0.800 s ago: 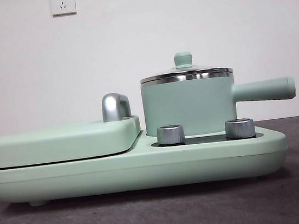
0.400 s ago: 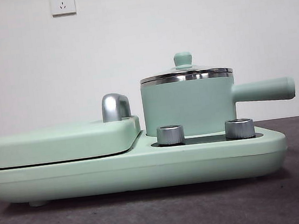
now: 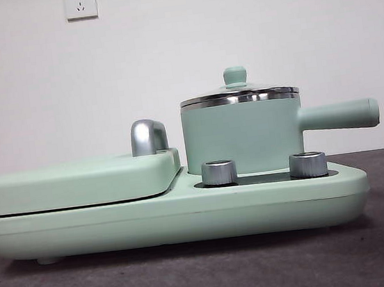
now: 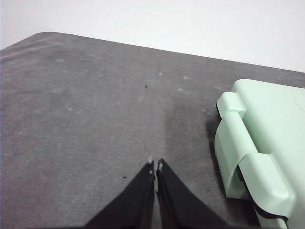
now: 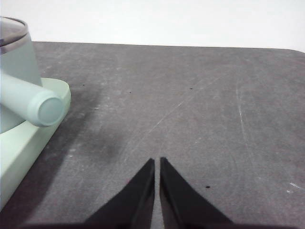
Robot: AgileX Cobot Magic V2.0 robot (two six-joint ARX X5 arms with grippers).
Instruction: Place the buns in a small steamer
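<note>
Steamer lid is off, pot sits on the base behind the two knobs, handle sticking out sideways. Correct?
Not quite: the lid is on the small steamer, green knob on top, as the front view shows. The rest holds: it sits on the base behind the two knobs, handle out sideways.

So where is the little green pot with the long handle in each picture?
Front view: the small steamer stands right of middle on the green cooker base, lid on, its handle pointing right.
Left wrist view: not in it; only the griddle's edge shows, beside the shut left tool.
Right wrist view: at the left edge, the small steamer with its handle end facing the camera.
Shared landmark: the green cooker base.
</note>
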